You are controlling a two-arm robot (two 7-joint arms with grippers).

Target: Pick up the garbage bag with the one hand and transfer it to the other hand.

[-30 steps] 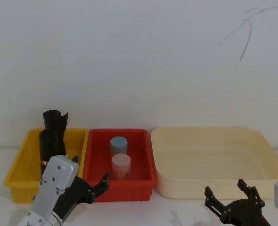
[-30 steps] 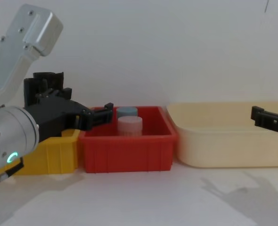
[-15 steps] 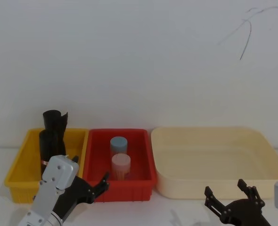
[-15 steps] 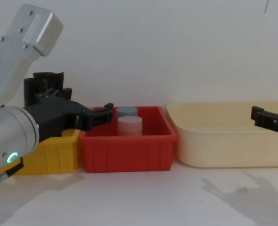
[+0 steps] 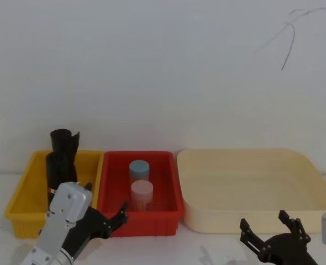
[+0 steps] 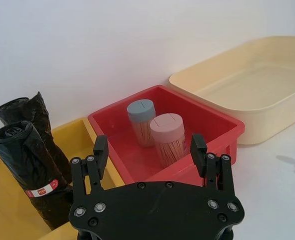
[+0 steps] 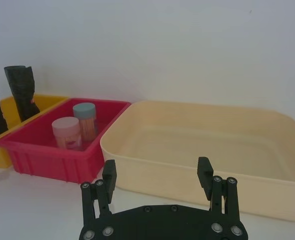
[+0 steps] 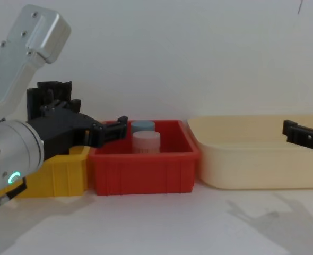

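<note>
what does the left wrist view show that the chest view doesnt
Left wrist, not chest: the garbage bag with its red-and-white label, upright in the yellow bin beside an unlabelled black roll, and the sticks inside the blue-lidded jar and the pink-lidded jar.
Chest, not left wrist: the teal light on the left arm's wrist, and the right gripper coming in at the right edge.
Both: the open left gripper, the yellow bin, the red bin with both jars, and the cream tray.

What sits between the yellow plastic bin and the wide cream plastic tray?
A red plastic bin holding a blue-lidded jar and a pink-lidded jar, seen in the head view.
</note>
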